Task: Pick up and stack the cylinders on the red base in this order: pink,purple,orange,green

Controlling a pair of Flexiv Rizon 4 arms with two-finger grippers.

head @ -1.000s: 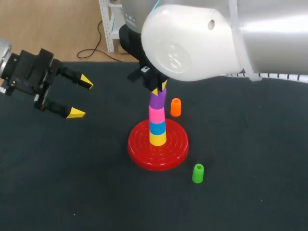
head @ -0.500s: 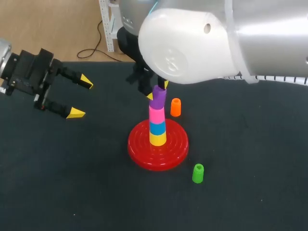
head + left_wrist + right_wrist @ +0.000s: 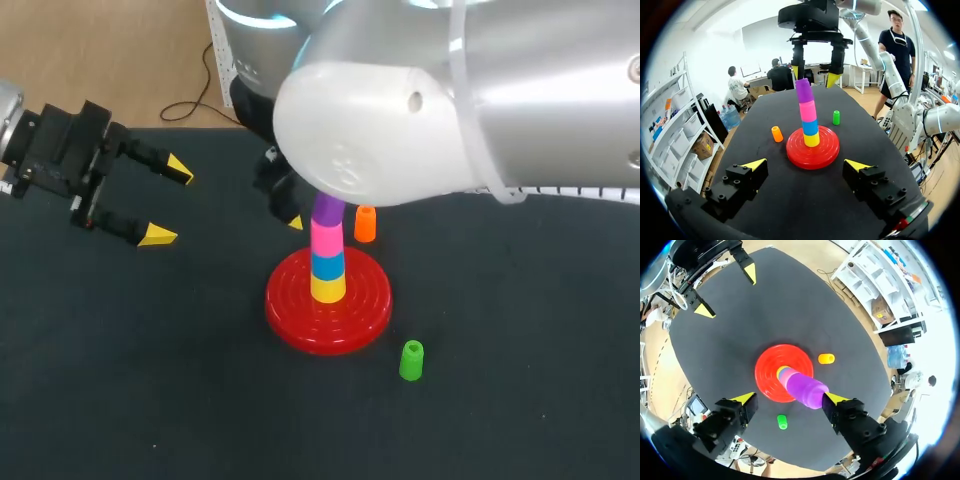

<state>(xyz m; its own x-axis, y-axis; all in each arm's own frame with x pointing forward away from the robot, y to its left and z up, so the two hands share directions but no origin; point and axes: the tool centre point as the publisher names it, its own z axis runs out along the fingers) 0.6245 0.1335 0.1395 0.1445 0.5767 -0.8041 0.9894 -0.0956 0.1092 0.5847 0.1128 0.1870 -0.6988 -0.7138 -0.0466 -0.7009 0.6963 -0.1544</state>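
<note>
Purple cylinder [image 3: 327, 210] now sits on the pink cylinder [image 3: 326, 238], above a blue cylinder [image 3: 326, 265] and a yellow cylinder [image 3: 327, 288] on the red base [image 3: 290, 325] in the head view. A second ago yellow tips pinched its top. Now our right arm [image 3: 400, 120] is lower and one fingertip [image 3: 296, 222] has swung out beside the stack. We judge purple released, so orange comes next. The arm hides purple's top and the other tip. Orange cylinder [image 3: 366, 223] stands just behind the base and the green cylinder [image 3: 411, 360] in front. Our left pincer [image 3: 168, 203] hangs spread, well apart.

From the left wrist, the right pincer [image 3: 814, 75] straddles purple's top, its fingers wider than the cylinder.

From the right wrist, purple is against or just beside one finger; we cannot tell which.
</note>
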